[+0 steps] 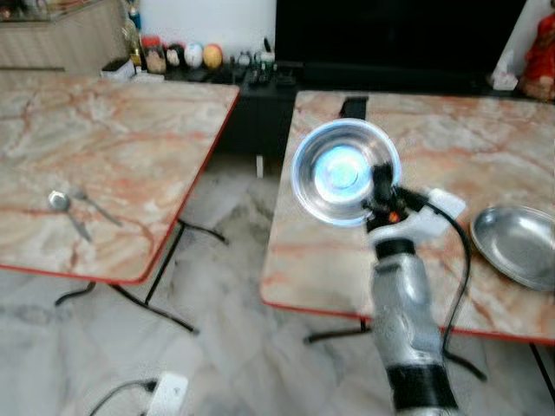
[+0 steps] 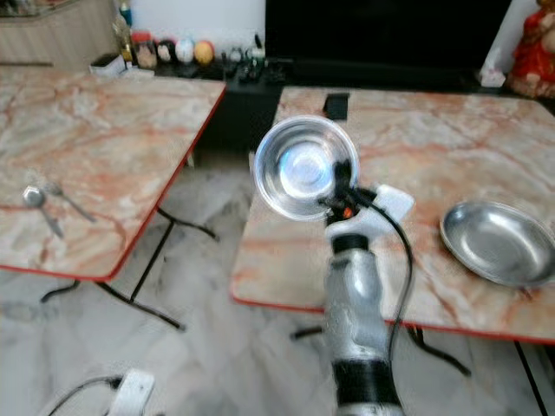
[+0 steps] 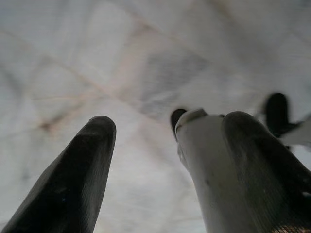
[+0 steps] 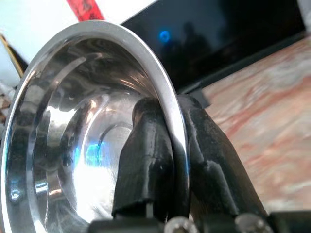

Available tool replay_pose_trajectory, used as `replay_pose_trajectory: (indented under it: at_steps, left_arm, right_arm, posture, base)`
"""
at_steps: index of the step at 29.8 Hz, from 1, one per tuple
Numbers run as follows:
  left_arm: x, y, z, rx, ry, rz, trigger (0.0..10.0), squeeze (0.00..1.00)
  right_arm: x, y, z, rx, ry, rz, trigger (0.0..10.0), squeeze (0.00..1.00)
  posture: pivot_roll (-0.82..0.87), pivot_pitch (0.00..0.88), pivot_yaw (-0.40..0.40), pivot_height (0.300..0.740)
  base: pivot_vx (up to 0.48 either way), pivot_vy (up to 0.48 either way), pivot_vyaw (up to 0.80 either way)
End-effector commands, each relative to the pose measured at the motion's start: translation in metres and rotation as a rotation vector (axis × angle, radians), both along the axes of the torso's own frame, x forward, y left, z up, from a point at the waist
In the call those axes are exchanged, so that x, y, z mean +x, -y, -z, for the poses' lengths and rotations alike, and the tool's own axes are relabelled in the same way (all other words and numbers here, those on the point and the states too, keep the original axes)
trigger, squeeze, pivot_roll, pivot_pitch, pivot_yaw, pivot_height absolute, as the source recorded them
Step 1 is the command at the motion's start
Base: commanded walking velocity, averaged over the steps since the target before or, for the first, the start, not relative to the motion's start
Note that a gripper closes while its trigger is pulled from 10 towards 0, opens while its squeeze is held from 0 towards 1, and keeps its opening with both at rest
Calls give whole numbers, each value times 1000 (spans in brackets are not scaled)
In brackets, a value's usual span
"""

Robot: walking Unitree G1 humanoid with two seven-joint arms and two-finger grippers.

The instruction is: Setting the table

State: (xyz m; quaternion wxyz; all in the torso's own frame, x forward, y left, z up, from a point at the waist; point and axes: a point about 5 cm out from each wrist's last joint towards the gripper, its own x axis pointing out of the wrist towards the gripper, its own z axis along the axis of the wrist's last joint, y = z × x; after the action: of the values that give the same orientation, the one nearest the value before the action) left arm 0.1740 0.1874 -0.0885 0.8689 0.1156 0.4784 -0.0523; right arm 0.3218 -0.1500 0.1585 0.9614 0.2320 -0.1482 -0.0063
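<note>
Pinching the rim of the steel bowl (image 1: pixel 344 172), the right pincer (image 1: pixel 381 198) held it tilted above the right worktop (image 1: pixel 451 139); light, rigid and slippery, it likely needed that rim grip, while the left pincer (image 3: pixel 160 160) hung open.

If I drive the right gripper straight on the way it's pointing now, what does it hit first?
Probably the dark cabinet or TV ahead: the right gripper, jaws shut on the steel bowl's rim, points forward over the marble table, towards them. Depth is unclear.
</note>
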Motion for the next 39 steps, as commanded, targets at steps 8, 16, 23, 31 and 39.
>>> replay_pose_trajectory:
  at_steps: [8,16,23,31,39]
  left_arm:
    - [1,-9,-1,20,-6,-13,10000,0]
    - [2,-9,-2,17,-4,-12,10000,0]
    - [2,-9,-2,17,-4,-13,10000,0]
    - [3,-9,-2,0,-2,-31,10000,0]
    - [3,-9,-2,-8,2,-44,10000,0]
  right_arm:
    - [3,-11,-11,6,32,-31,10000,0]
    - [4,-9,-11,4,29,-23,10000,0]
    - [4,-3,-11,1,26,-1,10000,0]
    - [8,12,-15,-21,29,43,10000,0]
    - [6,35,-15,-30,26,134,10000,0]
  posture:
    - [-15,0,-19,731]
    - [-16,0,-17,731]
    - [-17,0,-15,731]
    - [-10,0,-17,731]
    - [-10,0,-12,731]
  base:
    - [0,-283,0]
    - [0,-282,0]
    - [0,-277,0]
    - [0,0,0]
    - [0,0,0]
